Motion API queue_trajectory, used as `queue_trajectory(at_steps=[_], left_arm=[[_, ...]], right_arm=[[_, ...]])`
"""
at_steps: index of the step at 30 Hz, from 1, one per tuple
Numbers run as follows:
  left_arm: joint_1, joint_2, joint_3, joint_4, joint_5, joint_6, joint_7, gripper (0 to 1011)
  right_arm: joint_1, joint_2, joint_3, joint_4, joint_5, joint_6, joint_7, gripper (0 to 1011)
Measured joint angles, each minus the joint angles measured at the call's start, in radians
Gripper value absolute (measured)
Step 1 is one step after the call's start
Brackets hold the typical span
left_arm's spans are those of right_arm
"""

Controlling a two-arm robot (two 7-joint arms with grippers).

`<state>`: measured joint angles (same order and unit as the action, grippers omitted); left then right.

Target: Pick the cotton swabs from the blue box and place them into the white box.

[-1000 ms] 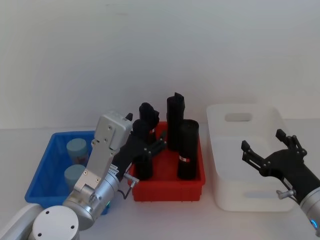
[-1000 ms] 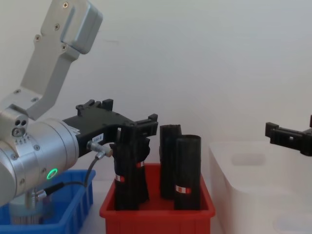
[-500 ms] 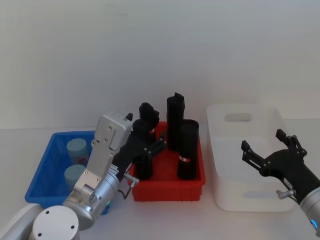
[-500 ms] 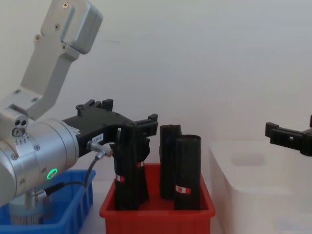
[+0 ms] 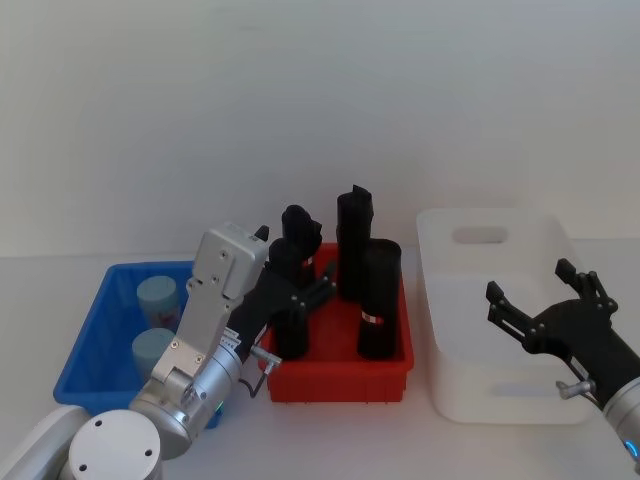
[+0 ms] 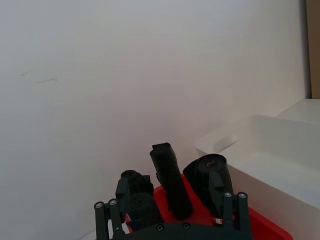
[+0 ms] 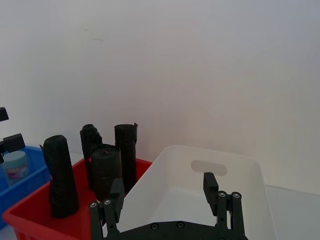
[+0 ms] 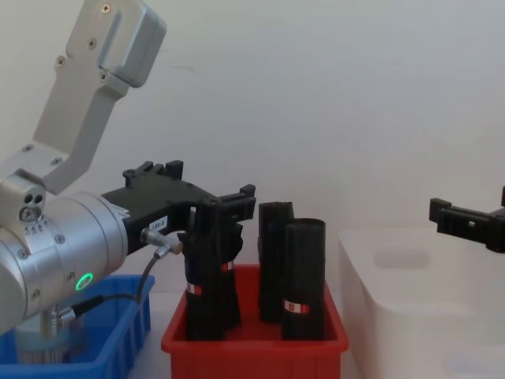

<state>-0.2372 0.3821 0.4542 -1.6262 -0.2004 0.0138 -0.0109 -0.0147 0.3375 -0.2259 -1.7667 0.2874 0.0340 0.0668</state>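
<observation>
Two round cotton swab tubs (image 5: 160,295) with pale blue-green lids stand in the glossy, sloping-walled blue plastic bin (image 5: 95,345); left gripper (image 5: 295,265) and right gripper (image 5: 527,280) both spread.

Counts as I saw them: 2 cotton swabs (image 5: 158,296), both tubs in the blue box (image 5: 88,340). 4 black cylinders (image 5: 378,300), all standing in the red bin (image 5: 335,380). Bins were 3 in total: 1 blue box, 1 red bin, 1 white box (image 5: 500,395).
</observation>
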Motion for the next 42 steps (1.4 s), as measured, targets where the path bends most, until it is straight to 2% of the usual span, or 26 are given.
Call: queue_trajectory(at_steps=[16,21,30,38,39,42], left_arm=[[0.000,0.000,0.000,0.000,0.000,0.000,0.000,1004],[0.000,0.000,0.000,0.000,0.000,0.000,0.000,1004],[0.000,0.000,0.000,0.000,0.000,0.000,0.000,1004],[0.000,0.000,0.000,0.000,0.000,0.000,0.000,1004],[0.000,0.000,0.000,0.000,0.000,0.000,0.000,1004],[0.000,0.000,0.000,0.000,0.000,0.000,0.000,1004]], right_arm=[[0.000,0.000,0.000,0.000,0.000,0.000,0.000,1002],[0.010,-0.001,0.001,0.008,-0.005,0.003,0.017,1002],[0.072,-0.010,0.001,0.073,-0.035,0.009,0.115,1001],[0.181,-0.033,-0.002,0.191,-0.067,0.012,0.266,1002],[0.181,-0.033,-0.002,0.191,-0.067,0.012,0.266,1001],[0.235,-0.045,-0.004,0.251,-0.081,0.014,0.338,1002]])
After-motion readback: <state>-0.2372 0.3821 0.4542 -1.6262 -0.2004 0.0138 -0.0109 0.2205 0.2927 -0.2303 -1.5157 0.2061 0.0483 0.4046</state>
